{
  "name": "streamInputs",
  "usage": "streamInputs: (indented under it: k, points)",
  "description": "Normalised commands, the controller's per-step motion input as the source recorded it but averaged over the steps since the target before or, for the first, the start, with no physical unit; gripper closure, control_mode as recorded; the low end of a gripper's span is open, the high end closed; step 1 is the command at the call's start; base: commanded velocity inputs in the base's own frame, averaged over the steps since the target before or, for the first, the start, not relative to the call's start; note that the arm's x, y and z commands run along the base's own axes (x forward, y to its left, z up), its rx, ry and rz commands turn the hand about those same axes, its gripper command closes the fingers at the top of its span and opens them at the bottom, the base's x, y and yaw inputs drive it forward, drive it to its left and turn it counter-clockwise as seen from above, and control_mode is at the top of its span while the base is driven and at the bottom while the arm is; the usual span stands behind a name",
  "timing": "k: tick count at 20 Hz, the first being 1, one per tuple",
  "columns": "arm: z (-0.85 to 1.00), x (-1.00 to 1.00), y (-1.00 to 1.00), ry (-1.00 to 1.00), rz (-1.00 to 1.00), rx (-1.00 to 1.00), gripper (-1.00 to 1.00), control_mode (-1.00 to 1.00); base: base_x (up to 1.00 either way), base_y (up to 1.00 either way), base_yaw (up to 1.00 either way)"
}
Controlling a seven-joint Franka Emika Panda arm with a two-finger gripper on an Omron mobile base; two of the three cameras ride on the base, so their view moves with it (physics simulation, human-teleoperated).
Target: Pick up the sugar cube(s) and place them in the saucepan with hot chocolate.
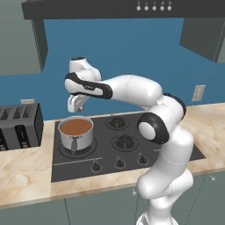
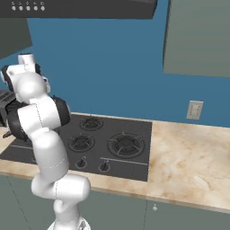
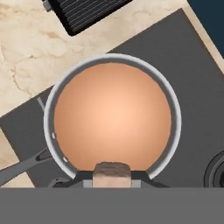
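Left of the saucepan stands the black toaster on the marble surface. The saucepan, full of brown hot chocolate, sits on the stove's front-left burner. Directly above the saucepan, the gripper hangs, its fingers closed on a small brownish sugar cube. The cube is probably light and crumbly, so a gentle hold on two flat opposite sides suits it.
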Motion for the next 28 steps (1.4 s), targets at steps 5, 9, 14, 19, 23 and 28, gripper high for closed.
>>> streamInputs:
  k: [5, 9, 14, 19, 23, 28]
  points:
    - [-0.10, 0.00, 0.08, 0.00, 0.00, 0.01, 1.00, -1.00, 0.00, 0.00, 0.00]
    - [-0.27, 0.00, 0.00, 0.00, 0.00, 0.01, 1.00, -1.00, 0.00, 0.00, 0.00]
    - [-0.30, 0.00, 0.00, 0.00, 0.00, 0.00, 1.00, -1.00, 0.00, 0.00, 0.00]
    - [-0.31, 0.03, 0.00, 0.00, 0.00, 0.00, 1.00, -1.00, 0.00, 0.00, 0.00]
    - [-0.30, 0.05, 0.00, 0.00, 0.00, 0.00, 1.00, -1.00, 0.00, 0.00, 0.00]
    - [-0.28, 0.00, 0.00, 0.00, 0.00, 0.00, 1.00, -1.00, 0.00, 0.00, 0.00]
